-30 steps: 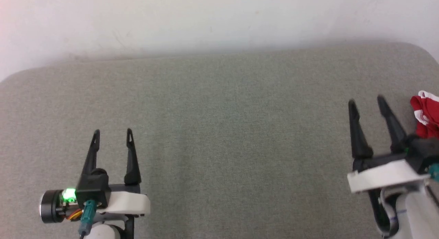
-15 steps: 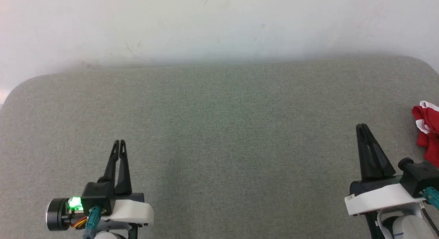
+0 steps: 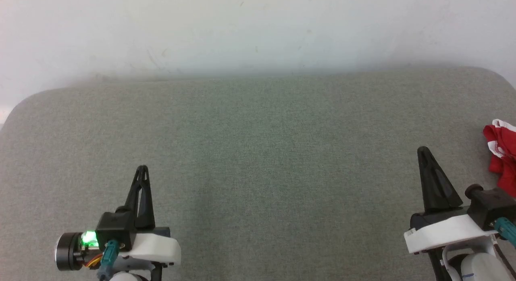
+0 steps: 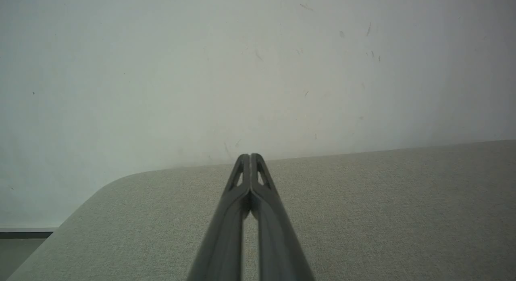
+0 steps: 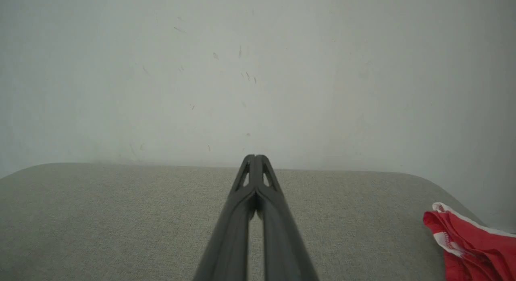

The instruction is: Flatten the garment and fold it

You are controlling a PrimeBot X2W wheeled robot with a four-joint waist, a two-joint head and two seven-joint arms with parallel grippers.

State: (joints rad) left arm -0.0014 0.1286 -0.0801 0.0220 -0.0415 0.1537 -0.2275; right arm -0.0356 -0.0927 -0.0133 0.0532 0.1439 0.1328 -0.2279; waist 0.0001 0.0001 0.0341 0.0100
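Two long fingers of our left pincer point(image 3: 142, 168) are clenched together on nothing over the grey table point(image 3: 258, 152). Further right, our right pincer point(image 3: 422, 150) is clenched empty too. We see the red garment point(image 3: 503, 162) bunched at the table's right edge, near that pincer but apart.

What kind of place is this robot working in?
Probably a bare indoor test or lab corner, though I can't be sure: a grey fabric-covered surface with rounded corners sits against a plain, scuffed white wall, and a crumpled red garment lies at its right edge.
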